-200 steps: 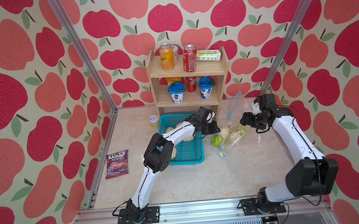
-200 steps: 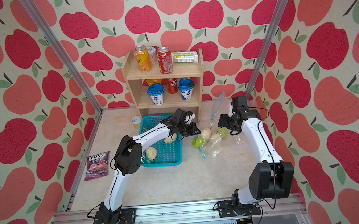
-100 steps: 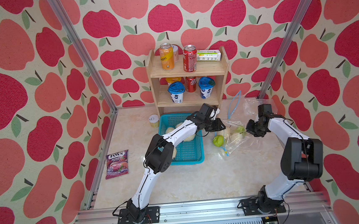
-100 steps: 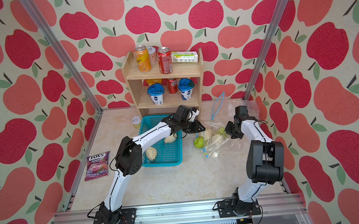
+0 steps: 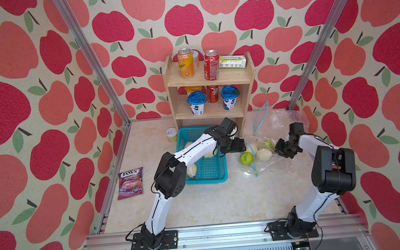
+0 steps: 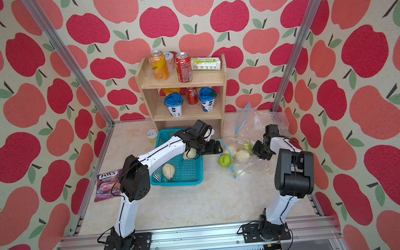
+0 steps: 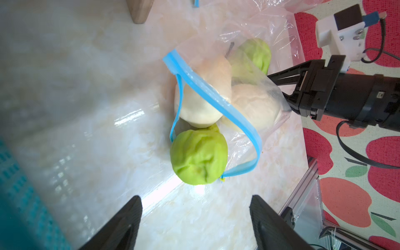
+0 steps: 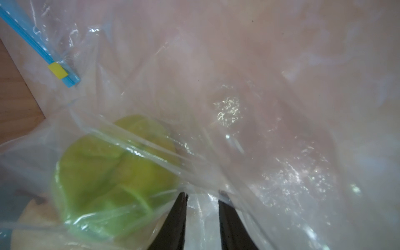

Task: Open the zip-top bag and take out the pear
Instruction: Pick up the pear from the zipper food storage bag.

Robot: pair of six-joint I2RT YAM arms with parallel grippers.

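Observation:
The clear zip-top bag (image 5: pixel 267 161) (image 6: pixel 251 165) lies right of the basket, its blue zip strip (image 7: pixel 216 99) parted. A pale pear (image 7: pixel 203 101) (image 5: pixel 252 147) with a stem sits in the mouth, beside a second pale fruit (image 7: pixel 253 106) and a green one (image 8: pixel 112 173) deeper in. Another green lumpy fruit (image 7: pixel 199 155) (image 5: pixel 246 158) rests at the bag's mouth. My left gripper (image 7: pixel 194 201) (image 5: pixel 243 147) hovers open just short of the mouth, holding nothing. My right gripper (image 8: pixel 202 194) (image 5: pixel 277 148) pinches the bag's film at the far end.
A teal basket (image 5: pixel 208 176) with pale fruit stands left of the bag. Behind are a wooden shelf (image 5: pixel 209 81) with cans and cups and a small cup (image 5: pixel 171 134). A second clear bag (image 5: pixel 288 118) lies at the back right. A candy packet (image 5: pixel 130 182) lies at the left edge.
My left gripper has opened and let go of the bag's mouth. My right arm came down from above to the bag's far end and closed on the film.

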